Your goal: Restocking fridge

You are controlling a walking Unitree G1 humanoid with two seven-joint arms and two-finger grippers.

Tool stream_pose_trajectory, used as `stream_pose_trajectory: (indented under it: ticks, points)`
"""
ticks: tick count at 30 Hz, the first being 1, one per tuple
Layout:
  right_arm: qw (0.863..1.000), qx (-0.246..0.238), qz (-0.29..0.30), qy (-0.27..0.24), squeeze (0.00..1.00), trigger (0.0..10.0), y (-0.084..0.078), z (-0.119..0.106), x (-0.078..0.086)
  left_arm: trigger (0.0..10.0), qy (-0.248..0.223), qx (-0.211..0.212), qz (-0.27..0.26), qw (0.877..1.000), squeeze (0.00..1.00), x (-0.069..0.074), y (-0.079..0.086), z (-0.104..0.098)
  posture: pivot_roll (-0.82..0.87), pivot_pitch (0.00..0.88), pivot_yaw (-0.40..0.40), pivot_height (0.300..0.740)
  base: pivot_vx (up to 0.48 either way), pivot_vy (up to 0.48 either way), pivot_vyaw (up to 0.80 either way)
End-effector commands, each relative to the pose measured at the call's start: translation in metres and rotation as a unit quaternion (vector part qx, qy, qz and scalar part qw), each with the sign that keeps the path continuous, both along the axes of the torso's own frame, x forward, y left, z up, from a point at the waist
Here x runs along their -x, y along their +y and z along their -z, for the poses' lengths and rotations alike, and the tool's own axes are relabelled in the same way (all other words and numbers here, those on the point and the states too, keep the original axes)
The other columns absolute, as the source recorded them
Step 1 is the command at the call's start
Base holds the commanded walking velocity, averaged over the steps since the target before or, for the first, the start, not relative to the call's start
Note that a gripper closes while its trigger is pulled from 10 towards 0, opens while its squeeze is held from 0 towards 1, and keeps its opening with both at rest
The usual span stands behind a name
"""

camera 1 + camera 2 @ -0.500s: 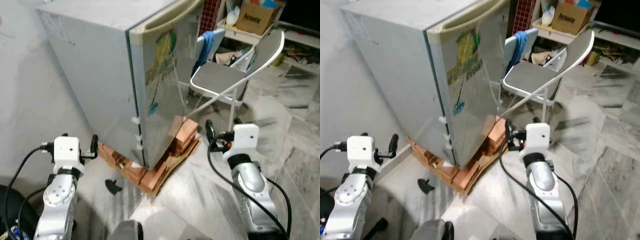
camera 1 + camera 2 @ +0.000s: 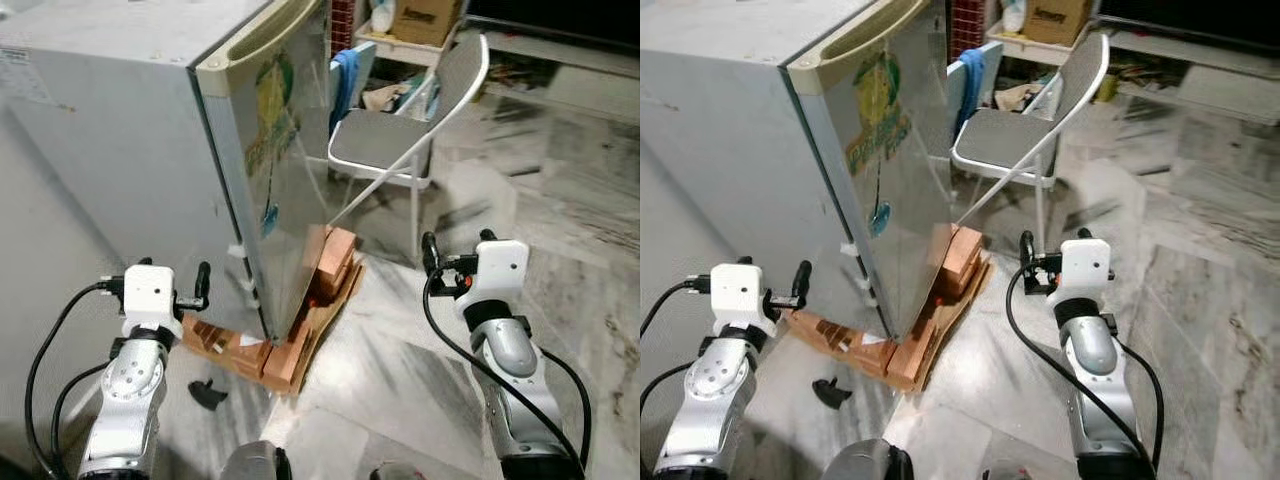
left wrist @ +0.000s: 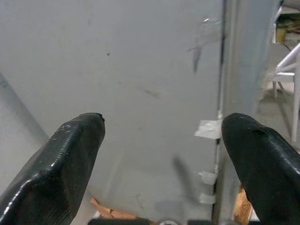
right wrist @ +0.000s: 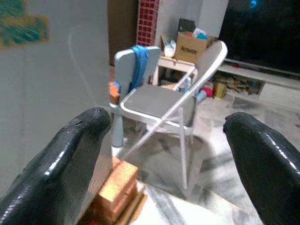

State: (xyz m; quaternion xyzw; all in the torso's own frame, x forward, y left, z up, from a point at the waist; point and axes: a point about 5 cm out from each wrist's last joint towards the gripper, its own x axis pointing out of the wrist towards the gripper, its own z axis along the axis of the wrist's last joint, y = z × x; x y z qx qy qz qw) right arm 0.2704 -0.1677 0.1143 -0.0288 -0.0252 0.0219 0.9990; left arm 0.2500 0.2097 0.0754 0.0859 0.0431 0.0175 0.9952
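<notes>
Now | fridge (image 2: 190, 150) shut, ahead between tools | left tool (image 3: 161, 154) released | right tool (image 4: 173, 154) released

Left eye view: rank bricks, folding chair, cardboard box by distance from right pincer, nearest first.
From the right pincer:
1. Bricks, to its left, under the fridge.
2. Folding chair, ahead, beside the fridge door.
3. Cardboard box, on the far shelf behind the chair.

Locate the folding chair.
In the left eye view the folding chair stands ahead and right of centre, just beyond the fridge door's far edge, with a cardboard box on the shelf behind it.
</notes>
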Motion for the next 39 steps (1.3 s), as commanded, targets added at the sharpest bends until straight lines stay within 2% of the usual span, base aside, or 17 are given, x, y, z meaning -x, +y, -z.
stream_pose_trajectory:
  ticks: [1,8,22,26,34,39]
  points:
    - [1.000,0.005,0.007,0.005,0.00,10.0,-0.003,0.001,0.000,10.0,-0.004,-0.004,0.014,1.000,0.00,-0.001,-0.004,-0.001,0.05,0.033,0.023,0.740,0.000,0.000,-0.45]
    - [1.000,0.002,0.004,0.007,0.00,10.0,0.000,0.002,-0.001,10.0,-0.011,0.019,0.052,0.998,0.00,0.003,-0.014,-0.002,0.05,0.035,0.018,0.740,0.000,0.000,-0.71]
    - [1.000,0.005,0.003,0.005,0.00,10.0,0.000,0.002,-0.002,10.0,-0.013,0.024,0.057,0.998,0.00,0.003,-0.016,-0.002,0.05,0.037,0.012,0.740,0.000,0.000,-0.80]
    - [1.000,0.007,0.001,0.003,0.00,10.0,0.001,0.002,-0.002,10.0,-0.014,0.025,0.057,0.998,0.00,0.002,-0.018,-0.002,0.05,0.039,0.010,0.740,0.000,0.000,0.00]
    - [1.000,0.009,-0.005,-0.001,0.00,10.0,0.003,0.000,-0.002,10.0,-0.015,0.016,0.015,1.000,0.00,-0.004,-0.008,-0.003,0.05,0.045,0.011,0.740,0.000,0.000,0.00]
    - [1.000,0.011,-0.010,-0.003,0.00,10.0,0.004,0.000,-0.001,10.0,-0.019,0.016,0.022,0.999,0.00,-0.005,-0.009,-0.004,0.04,0.045,0.012,0.740,0.000,0.055,0.00]
